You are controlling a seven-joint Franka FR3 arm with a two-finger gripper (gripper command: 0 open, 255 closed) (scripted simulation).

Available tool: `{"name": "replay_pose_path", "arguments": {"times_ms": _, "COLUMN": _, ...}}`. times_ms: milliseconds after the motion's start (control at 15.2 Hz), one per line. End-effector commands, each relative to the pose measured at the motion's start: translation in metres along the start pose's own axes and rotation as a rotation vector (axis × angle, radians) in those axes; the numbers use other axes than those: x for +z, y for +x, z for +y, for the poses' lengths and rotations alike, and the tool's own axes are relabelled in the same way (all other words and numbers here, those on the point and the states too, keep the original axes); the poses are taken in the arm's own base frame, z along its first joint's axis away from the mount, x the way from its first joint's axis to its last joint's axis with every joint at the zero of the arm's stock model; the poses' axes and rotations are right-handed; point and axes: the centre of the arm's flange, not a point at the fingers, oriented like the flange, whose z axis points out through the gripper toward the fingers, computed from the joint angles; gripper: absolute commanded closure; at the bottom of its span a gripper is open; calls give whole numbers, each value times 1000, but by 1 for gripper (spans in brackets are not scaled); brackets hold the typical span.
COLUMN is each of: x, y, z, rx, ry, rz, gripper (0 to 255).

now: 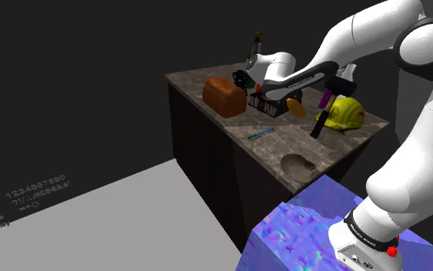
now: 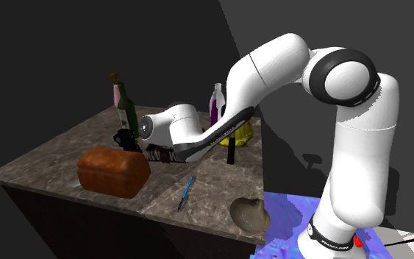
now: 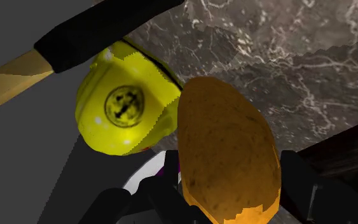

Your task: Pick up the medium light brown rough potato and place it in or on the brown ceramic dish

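An orange-brown rough potato (image 3: 225, 153) sits clasped between my two black fingers, so my gripper (image 3: 231, 191) is shut on it. In the shoulder view the potato (image 1: 295, 108) hangs a little above the marble tabletop, with the gripper (image 1: 290, 101) on it, beside a yellow hard hat (image 1: 345, 113). The brown dish (image 1: 301, 165) lies at the table's near corner, close to the stand, well apart from the potato. In the second exterior view the dish (image 2: 250, 213) rests at the table's front right corner.
On the table are a brown loaf (image 1: 224, 96), a blue pen (image 1: 260, 133), a dark low box (image 1: 264, 105), a black-handled hammer (image 1: 324, 115) and a green bottle (image 2: 126, 110). A purple bottle (image 2: 215, 107) stands at the back. The stand (image 1: 314, 231) adjoins the dish corner.
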Motion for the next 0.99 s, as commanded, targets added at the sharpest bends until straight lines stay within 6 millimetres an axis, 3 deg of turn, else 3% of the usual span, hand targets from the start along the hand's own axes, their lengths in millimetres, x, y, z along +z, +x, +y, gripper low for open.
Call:
{"name": "replay_pose_path", "arguments": {"times_ms": 0, "x": -6, "y": 6, "z": 8, "rx": 0, "ry": 0, "rz": 0, "gripper": 255}}
{"name": "replay_pose_path", "arguments": {"times_ms": 264, "x": -19, "y": 16, "z": 21, "rx": 0, "ry": 0, "rz": 0, "gripper": 255}}
{"name": "replay_pose_path", "arguments": {"times_ms": 924, "x": -74, "y": -98, "z": 59, "rx": 0, "ry": 0, "rz": 0, "gripper": 255}}
